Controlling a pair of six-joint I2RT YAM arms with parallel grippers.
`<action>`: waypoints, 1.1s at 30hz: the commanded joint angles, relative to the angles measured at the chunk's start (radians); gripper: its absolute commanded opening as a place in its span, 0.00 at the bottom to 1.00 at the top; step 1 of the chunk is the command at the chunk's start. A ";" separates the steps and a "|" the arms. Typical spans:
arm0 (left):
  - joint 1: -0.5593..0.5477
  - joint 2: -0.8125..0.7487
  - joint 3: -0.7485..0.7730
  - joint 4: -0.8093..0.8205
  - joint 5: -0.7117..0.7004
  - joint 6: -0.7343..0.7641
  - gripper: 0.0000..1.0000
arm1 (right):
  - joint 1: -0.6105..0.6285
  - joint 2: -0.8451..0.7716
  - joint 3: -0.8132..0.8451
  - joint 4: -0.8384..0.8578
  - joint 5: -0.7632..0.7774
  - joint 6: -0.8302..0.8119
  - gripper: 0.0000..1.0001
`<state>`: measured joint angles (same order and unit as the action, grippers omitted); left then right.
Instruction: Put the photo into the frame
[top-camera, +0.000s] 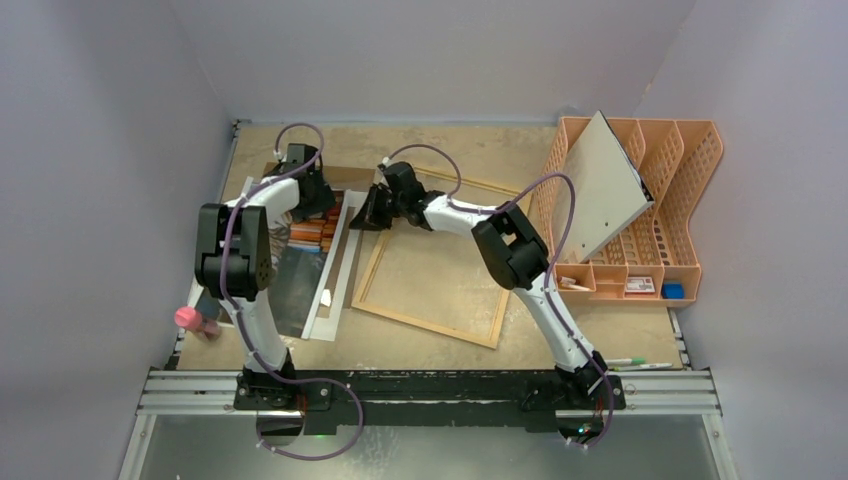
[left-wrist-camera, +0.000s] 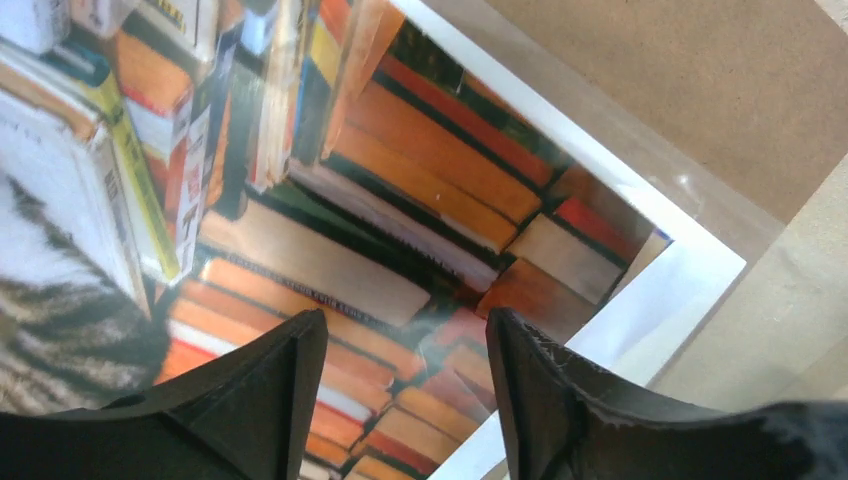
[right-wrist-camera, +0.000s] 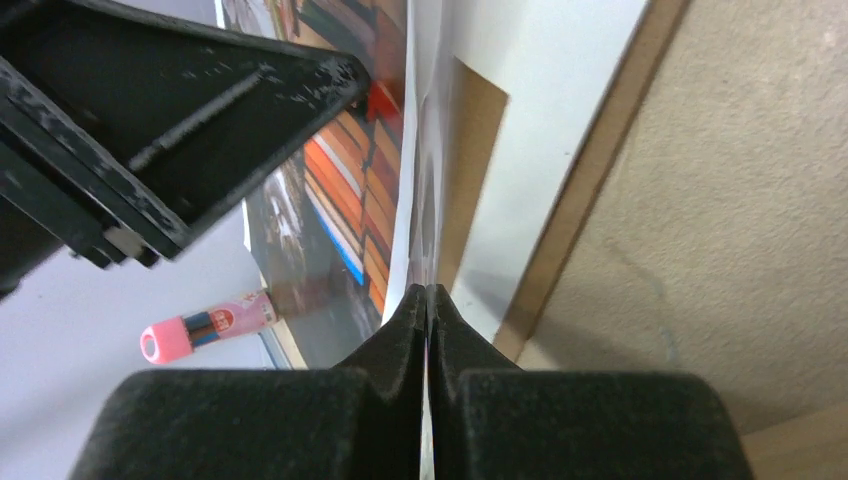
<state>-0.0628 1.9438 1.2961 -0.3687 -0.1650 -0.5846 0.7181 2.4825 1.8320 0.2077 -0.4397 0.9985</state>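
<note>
The photo (top-camera: 312, 234), a print of a cat among orange and blue books, lies left of the light-wood frame (top-camera: 425, 320). My left gripper (top-camera: 324, 208) is open and hangs low over the print's far part. Its fingers straddle the painted books (left-wrist-camera: 405, 325) near a white-edged corner. My right gripper (top-camera: 368, 212) is shut on the photo's right edge (right-wrist-camera: 428, 292). The sheet (right-wrist-camera: 400, 190) stands lifted and edge-on from the jaws. The frame's rail (right-wrist-camera: 590, 180) runs just to the right. The left gripper's black body (right-wrist-camera: 150, 110) is close by.
A white mat border (top-camera: 335, 285) lies between photo and frame. Brown fibreboard (left-wrist-camera: 700, 80) shows beyond the photo's corner. A pink glue stick (top-camera: 195, 320) lies at the left edge. An orange file rack (top-camera: 690, 200) at the right holds a grey-white board (top-camera: 605, 185).
</note>
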 joint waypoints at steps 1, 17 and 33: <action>0.000 -0.081 0.053 -0.121 -0.013 0.015 0.67 | -0.004 -0.103 0.191 -0.212 0.057 -0.064 0.00; 0.041 -0.231 0.167 -0.196 -0.077 0.073 0.80 | -0.083 -0.243 0.334 -0.565 0.183 -0.249 0.00; 0.063 -0.177 0.134 -0.161 0.001 0.060 0.80 | -0.166 -0.401 0.329 -0.566 0.097 -0.374 0.00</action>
<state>-0.0059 1.7466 1.4303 -0.5549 -0.2008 -0.5304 0.6041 2.1960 2.1624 -0.3622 -0.3233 0.6849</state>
